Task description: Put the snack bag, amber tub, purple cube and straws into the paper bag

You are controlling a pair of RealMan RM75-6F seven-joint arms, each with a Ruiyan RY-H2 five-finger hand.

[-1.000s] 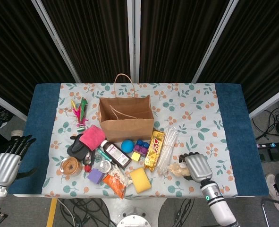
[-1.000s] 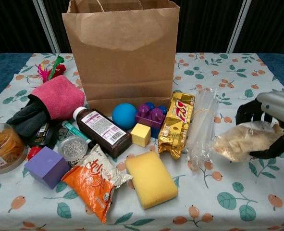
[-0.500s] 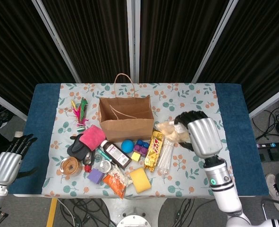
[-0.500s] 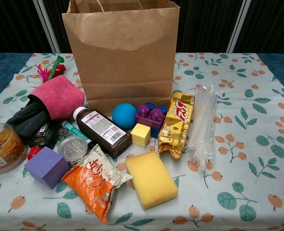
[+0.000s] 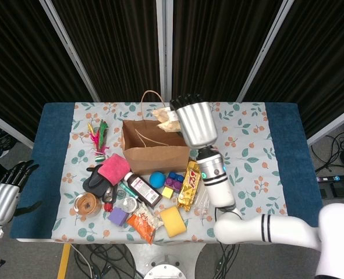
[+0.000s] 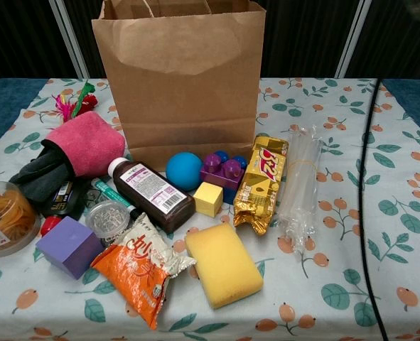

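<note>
Nearest you, the purple cube (image 6: 69,245) sits at the table's front edge, left of an orange packet (image 6: 146,273), with the amber tub (image 6: 3,216) at far left. The straws (image 6: 298,185) lie right of the gold wrapper (image 6: 263,183). Your left hand (image 5: 3,196) hangs off the table's left side, fingers spread, holding nothing. Farther back, your right hand (image 5: 192,119) grips the snack bag (image 5: 167,119) over the paper bag's (image 5: 155,152) open mouth.

Blue table (image 5: 54,139) w/ floral cloth (image 5: 247,145); on it paper bag (image 6: 181,78), sponge (image 6: 224,264), straws (image 6: 300,186).
</note>
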